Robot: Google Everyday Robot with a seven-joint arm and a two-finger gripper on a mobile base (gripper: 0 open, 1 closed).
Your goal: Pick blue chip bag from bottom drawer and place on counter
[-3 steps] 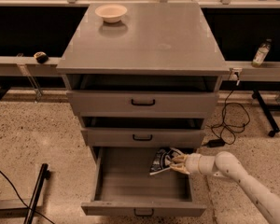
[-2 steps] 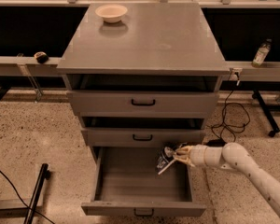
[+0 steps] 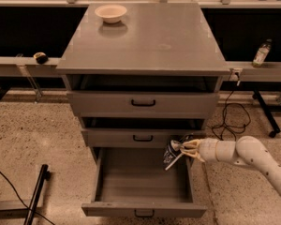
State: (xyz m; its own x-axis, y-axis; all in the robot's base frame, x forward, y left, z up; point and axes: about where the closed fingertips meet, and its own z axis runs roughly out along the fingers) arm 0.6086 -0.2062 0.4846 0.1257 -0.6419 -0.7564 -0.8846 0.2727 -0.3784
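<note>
Above the open bottom drawer (image 3: 143,184), gripper (image 3: 184,148) seemingly tight around the half-hidden blue chip bag (image 3: 170,152).

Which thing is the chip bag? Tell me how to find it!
Find the grey drawer cabinet in the middle, then look down to its open bottom drawer. Above that drawer's back right corner, the gripper on the white arm holds the blue chip bag. It is the only dark, crinkly, shiny thing there; the drawers around it are plain grey.
</note>
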